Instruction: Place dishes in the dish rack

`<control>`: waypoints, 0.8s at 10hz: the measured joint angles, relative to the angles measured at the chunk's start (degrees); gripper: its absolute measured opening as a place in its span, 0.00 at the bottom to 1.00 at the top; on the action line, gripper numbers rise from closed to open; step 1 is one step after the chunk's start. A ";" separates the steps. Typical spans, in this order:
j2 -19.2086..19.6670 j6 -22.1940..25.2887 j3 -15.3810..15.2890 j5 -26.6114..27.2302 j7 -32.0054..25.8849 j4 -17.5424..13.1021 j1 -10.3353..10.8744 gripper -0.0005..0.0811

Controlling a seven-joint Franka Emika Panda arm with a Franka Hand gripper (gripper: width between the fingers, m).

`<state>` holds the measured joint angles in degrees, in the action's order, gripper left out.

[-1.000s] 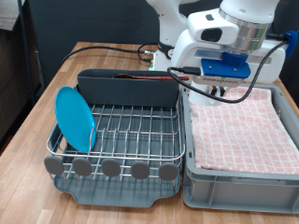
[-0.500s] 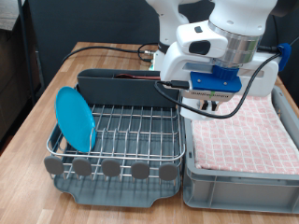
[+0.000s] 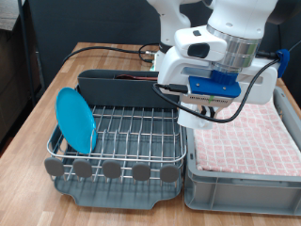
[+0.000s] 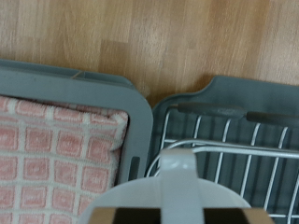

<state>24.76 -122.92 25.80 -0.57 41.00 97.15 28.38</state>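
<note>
Glossy white rounded arm (image 3: 202,19) shells, with a silver-grey metal ring at the wrist. Bright-blue block (image 3: 213,86) mounted under the white hand housing. Black cables (image 3: 259,83) looping from the hand and trailing behind the base.

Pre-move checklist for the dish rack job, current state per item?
1. Plate racked: the blue plate stands on edge at the exterior view's left of the dish rack. Ok.
2. Mug located: the white mug hangs from the gripper. Ok.
3. Grip secure: the fingers are closed on the mug. Ok.
4. Gripper over rack wires: it hangs above the seam between the rack and the grey bin, not squarely over the grid. Not ok.
5. Spoon racked: only a reddish strip shows at the rack's tall back compartment. Cannot tell.
</note>
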 joint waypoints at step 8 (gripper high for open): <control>3.65 -7.59 1.22 0.57 0.05 0.19 -1.16 0.10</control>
<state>28.41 -130.51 27.02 0.00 41.06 97.34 27.22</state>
